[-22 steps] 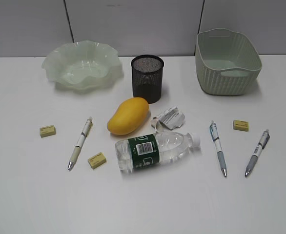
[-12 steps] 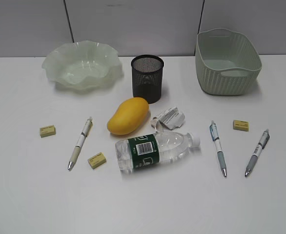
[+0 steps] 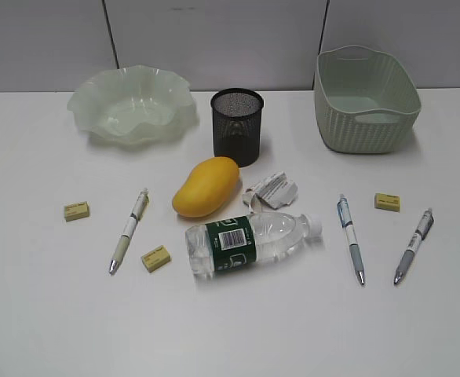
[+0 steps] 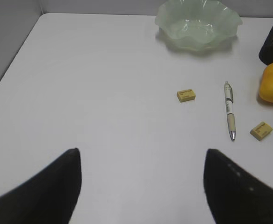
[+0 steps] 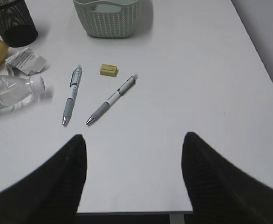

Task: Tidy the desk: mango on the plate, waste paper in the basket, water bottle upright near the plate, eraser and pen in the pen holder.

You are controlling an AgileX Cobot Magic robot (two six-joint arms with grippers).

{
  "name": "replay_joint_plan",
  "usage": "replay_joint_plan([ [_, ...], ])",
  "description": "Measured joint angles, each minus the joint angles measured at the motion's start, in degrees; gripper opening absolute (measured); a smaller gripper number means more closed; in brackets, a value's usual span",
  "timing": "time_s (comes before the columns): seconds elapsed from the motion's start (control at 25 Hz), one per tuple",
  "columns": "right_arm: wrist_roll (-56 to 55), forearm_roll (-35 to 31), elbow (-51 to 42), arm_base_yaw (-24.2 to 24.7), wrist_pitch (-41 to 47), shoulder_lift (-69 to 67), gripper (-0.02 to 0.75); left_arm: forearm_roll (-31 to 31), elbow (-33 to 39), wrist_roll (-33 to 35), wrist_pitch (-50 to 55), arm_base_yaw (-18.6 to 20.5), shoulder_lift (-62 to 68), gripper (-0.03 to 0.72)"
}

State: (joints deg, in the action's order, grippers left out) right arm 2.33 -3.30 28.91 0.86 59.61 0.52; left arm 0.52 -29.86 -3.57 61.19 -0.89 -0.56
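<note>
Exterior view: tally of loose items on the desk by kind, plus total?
Pens: 3
Erasers: 3
Mango: 1
Water bottle: 1, lying on its side
Waste paper: 1
Plate: 1
Pen holder: 1
Basket: 1
Total: 12

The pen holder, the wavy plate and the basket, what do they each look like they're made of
Pen holder: black wire mesh, likely metal; the weave lets light through.
Plate: pale green translucent plastic or glass; glossy, with the table showing through its ruffled rim.
Basket: matte pale green plastic, apparently moulded; its wall has a woven pattern and handle cut-outs.
</note>
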Motion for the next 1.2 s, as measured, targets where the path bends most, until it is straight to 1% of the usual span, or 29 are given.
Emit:
replay_joint_plan([
  [0.24, 0.0, 0.0, 0.0, 0.0, 0.0, 0.0, 0.509, 0.0, 0.0, 0.0, 0.0, 0.0, 0.0, 0.564],
  [0.52, 0.0, 0.0, 0.0, 0.0, 0.0, 0.0, 0.509, 0.1, 0.0, 0.0, -0.1, 0.0, 1.2, 0.556],
  [0.68, 0.0, 0.0, 0.0, 0.0, 0.0, 0.0, 0.509, 0.1, -1.2, 0.0, -0.9, 0.0, 4.8, 0.554],
  [0.88, 0.0, 0.0, 0.0, 0.0, 0.0, 0.0, 0.509, 0.1, -3.5, 0.0, -5.1, 0.0, 10.5, 0.554],
  [1.2, 0.0, 0.0, 0.0, 0.0, 0.0, 0.0, 0.509, 0.1, -4.2, 0.0, -10.7, 0.0, 22.1, 0.554],
])
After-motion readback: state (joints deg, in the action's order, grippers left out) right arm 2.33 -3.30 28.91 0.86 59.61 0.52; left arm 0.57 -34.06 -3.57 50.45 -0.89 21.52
